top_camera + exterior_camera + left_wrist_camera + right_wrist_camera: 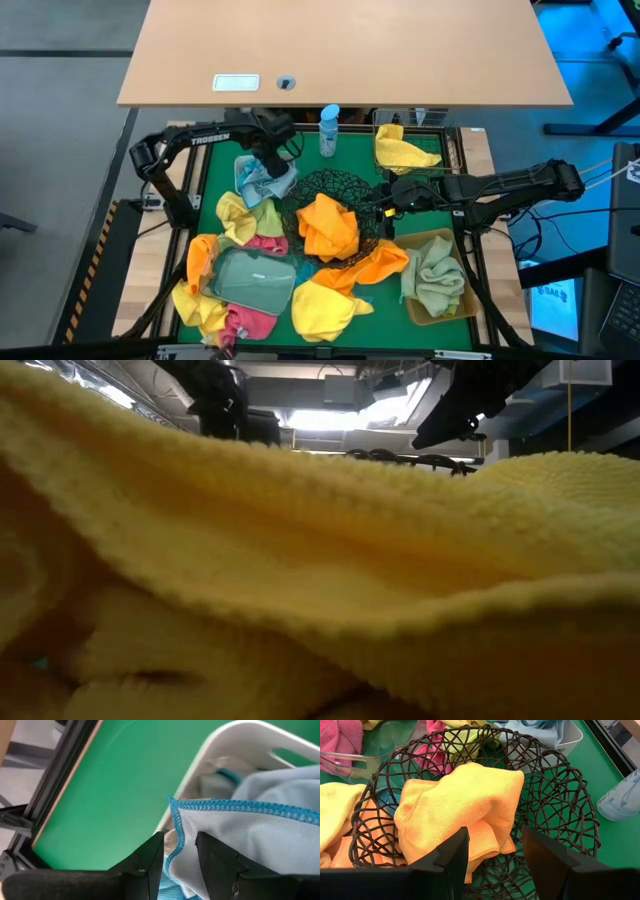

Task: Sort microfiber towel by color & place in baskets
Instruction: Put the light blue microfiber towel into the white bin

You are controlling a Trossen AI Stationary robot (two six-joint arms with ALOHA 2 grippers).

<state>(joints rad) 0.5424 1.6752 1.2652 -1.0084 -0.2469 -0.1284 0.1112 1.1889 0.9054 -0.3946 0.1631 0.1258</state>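
Towels spread across green bench (420, 190): orange towel (460, 810) bunched inside round black wire-mesh bowl (555, 790) at centre, yellow one (402, 150) in square wire basket (452, 140), green one (437, 278) in tan rectangular bin (462, 305). Light blue towel (260, 840) draped over white rectangular tub (240, 740), blue-stitched edge showing between narrowly parted fingers of left pincer (180, 857). Right pincer (495, 855) hovering over bowl's rim, jaws parted, nothing between them. Blue-capped bottle (329, 130) standing near far edge.
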